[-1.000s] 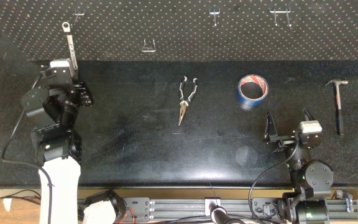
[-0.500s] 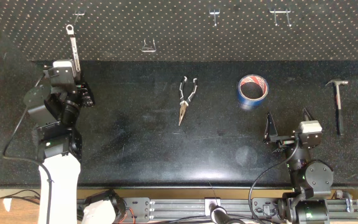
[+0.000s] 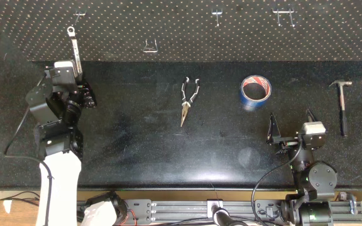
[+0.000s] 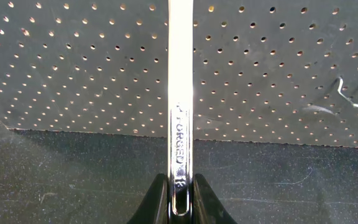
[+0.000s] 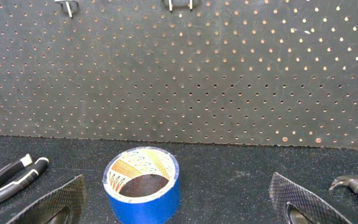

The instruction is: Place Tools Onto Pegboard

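My left gripper [image 3: 75, 70] is shut on a silver wrench [image 3: 73, 45], held at the back left with its ring end up against the pegboard [image 3: 181, 37]. From the left wrist the wrench [image 4: 180, 93] runs straight away from my gripper [image 4: 179, 199] across the board. Needle-nose pliers [image 3: 188, 99] lie mid-table, a blue tape roll [image 3: 255, 91] to their right, and a hammer [image 3: 341, 103] at the far right. My right gripper [image 3: 291, 123] is open near the front right, facing the tape roll [image 5: 142, 185], with the pliers' handles [image 5: 8, 177] and the hammer head [image 5: 353, 185] to either side.
Metal hooks stick out of the pegboard: one wire hook [image 3: 149, 45] left of centre, one [image 3: 217, 14] at centre and one [image 3: 283, 15] at right. A hook [image 4: 353, 96] also sits off to the wrench's side in the left wrist view.
The left gripper has shifted the wrench slightly up and right along the pegboard and turned it more upright. The right arm has stayed still.
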